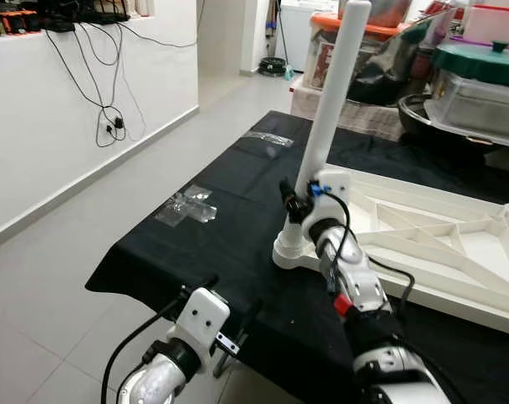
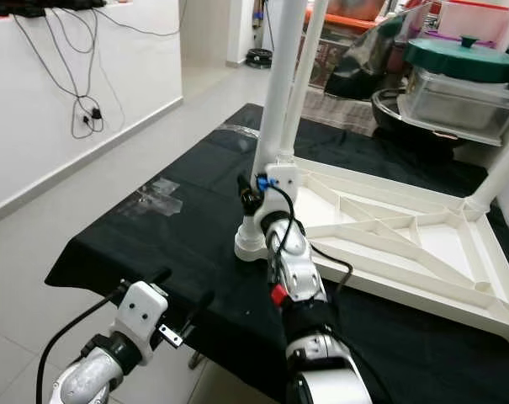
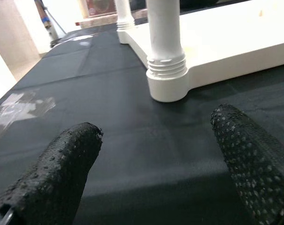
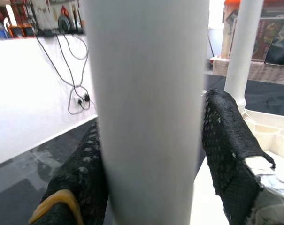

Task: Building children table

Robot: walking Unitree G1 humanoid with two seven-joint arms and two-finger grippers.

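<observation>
The white children's table top (image 1: pixel 439 244) lies upside down on a black cloth (image 1: pixel 229 236). One white leg (image 1: pixel 334 93) stands upright in its near left corner socket (image 1: pixel 292 250). My right gripper (image 1: pixel 298 202) is shut on this leg (image 4: pixel 146 112) well above the socket, with a black finger (image 4: pixel 226 145) on each side. A second upright leg (image 4: pixel 242 51) stands at the far corner. My left gripper (image 1: pixel 227 303) hovers open over the cloth's near edge, its fingers (image 3: pixel 62 173) apart and nothing between them, short of the leg's threaded base (image 3: pixel 166 70).
Clear tape pieces (image 1: pixel 187 204) are stuck on the cloth at the left. A white wall with hanging cables (image 1: pixel 111 118) runs along the left, with grey floor beside it. Pots and storage boxes (image 1: pixel 481 76) crowd the back right.
</observation>
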